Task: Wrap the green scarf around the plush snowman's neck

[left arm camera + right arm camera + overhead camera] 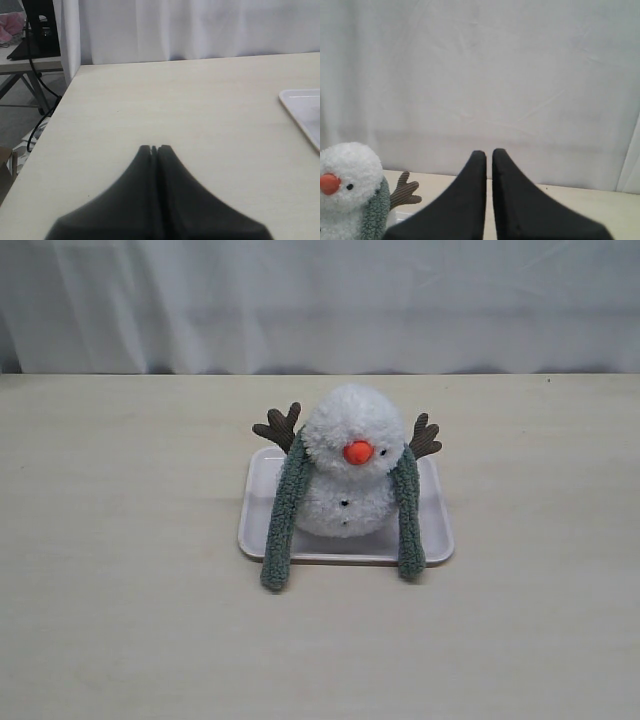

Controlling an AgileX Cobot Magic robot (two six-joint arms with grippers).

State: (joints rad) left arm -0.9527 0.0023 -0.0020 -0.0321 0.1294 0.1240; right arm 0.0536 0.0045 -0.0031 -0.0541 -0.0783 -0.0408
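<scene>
The plush snowman (347,465) sits upright on a white tray (258,502) at the table's middle, orange nose facing forward. The green scarf (283,512) is draped behind its neck, and both ends hang down the front, one at each side, reaching past the tray's front edge. Neither gripper shows in the exterior view. In the left wrist view my left gripper (154,148) is shut and empty over bare table, with the tray's corner (301,107) off to one side. In the right wrist view my right gripper (489,154) is shut on nothing, beside the snowman (347,177) and the scarf (376,212).
A white curtain (320,300) hangs behind the table. The table's left edge (50,130) shows in the left wrist view, with cables and another desk beyond it. Brown twig arms (279,427) stick out at both sides of the snowman.
</scene>
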